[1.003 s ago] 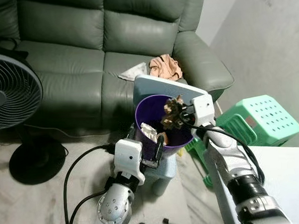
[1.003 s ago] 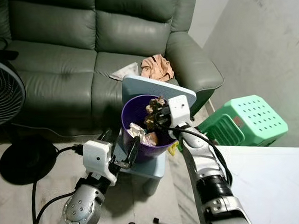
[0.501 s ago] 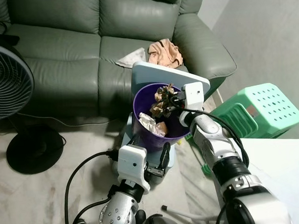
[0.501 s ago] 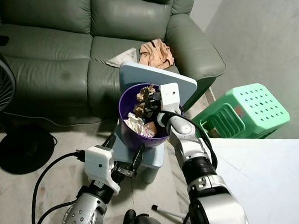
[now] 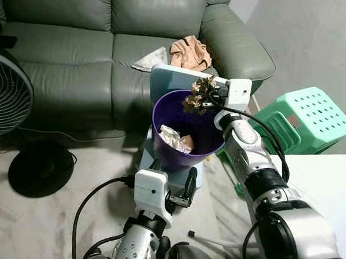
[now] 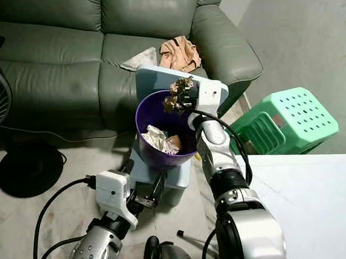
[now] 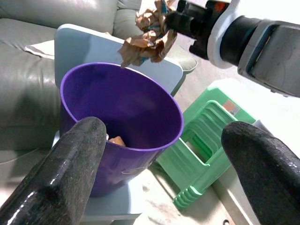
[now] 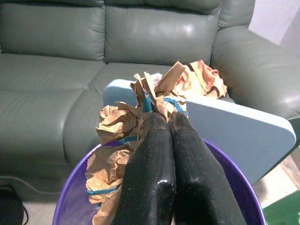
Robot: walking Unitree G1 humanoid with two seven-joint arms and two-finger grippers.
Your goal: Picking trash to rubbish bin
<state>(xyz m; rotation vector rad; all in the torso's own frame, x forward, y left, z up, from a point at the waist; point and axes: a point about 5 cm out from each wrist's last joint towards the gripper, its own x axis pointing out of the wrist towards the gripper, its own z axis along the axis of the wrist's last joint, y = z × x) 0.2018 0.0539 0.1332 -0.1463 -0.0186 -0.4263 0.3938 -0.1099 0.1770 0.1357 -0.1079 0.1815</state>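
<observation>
Left eye view, centre of the frame: the right gripper (image 5: 209,93) hangs over the far rim of the purple bin (image 5: 187,129), its black fingers (image 8: 154,173) clenched on a wad of crumpled brown paper (image 5: 195,96) with blue streaks; the wad sits above the bin's mouth, at the upper right of its rim; no writing can be read on it; inside the bin, low on the left side, lie a pale crumpled wrapper and a small tan scrap (image 5: 176,139); the bin stands on a pale blue chair (image 5: 170,81) whose flat backrest rises tilted behind it; lower centre, the left gripper (image 5: 174,184) waits just in front of the bin's base, its fingers (image 7: 70,168) spread wide apart and grasping nothing; behind, a green leather sofa (image 5: 72,59) spans the upper frame, with an orange cloth (image 5: 189,51) and a white cloth (image 5: 150,59) on its seat; a green plastic stool (image 5: 307,121) with a small red label, too small to read, lies at the right; a fan (image 5: 8,93) stands at the left edge, its black cable (image 5: 93,199) trailing over the floor.
</observation>
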